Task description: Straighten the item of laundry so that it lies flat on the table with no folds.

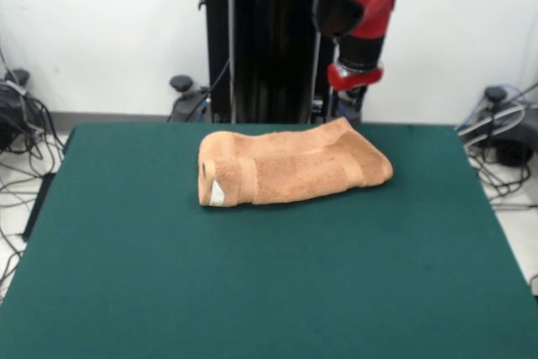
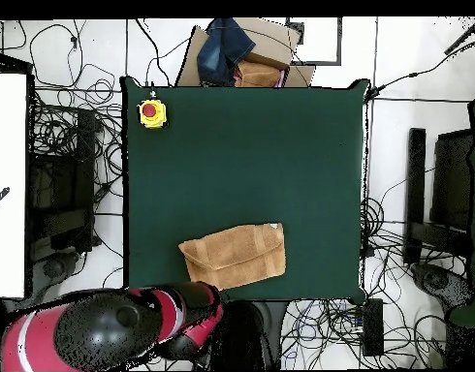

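Folded orange-tan towel (image 1: 290, 166) lying on the dark green table (image 1: 252, 292), toward the far side in the front view, close to the pedestal (image 1: 265, 39). Bunched into a thick, roughly rectangular bundle, several layers deep, with a rolled fold at its left end in that view and a small white tag (image 1: 217, 193) showing there. Woven band running across the top layer. From overhead, same towel (image 2: 236, 255) sitting near the table's (image 2: 241, 145) bottom edge, tilted a little, well clear of the side edges.

Red and black arm (image 1: 357, 14) hanging above the towel's right end in the front view, not touching the cloth. From overhead, arm (image 2: 115, 329) bulking at the lower left, just off the table's near corner. Jaws wide open.

Yellow box with a red button (image 2: 152, 113) sitting at the table's far left corner in the overhead view, well apart from the towel.
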Tool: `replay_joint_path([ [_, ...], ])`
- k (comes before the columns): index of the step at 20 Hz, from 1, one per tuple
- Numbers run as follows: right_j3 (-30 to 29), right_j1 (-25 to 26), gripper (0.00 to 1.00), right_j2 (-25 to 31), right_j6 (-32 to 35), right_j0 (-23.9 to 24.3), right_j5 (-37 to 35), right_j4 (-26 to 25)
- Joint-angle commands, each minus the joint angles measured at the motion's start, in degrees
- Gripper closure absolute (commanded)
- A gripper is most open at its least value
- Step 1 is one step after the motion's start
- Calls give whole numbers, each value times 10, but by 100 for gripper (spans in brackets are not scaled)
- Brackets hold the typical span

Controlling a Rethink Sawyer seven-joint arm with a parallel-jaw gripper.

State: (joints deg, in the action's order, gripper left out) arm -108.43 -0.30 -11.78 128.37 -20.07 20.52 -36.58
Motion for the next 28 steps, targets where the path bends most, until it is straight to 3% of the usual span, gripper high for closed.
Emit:
replay_joint_path([
  [1, 65, 5, 0, 21, 12, -4, -38, 1],
  [13, 119, 60, 0, -3, 32, -73, -37, 68],
  [28, 117, 51, 0, 1, 28, -63, -43, 49],
])
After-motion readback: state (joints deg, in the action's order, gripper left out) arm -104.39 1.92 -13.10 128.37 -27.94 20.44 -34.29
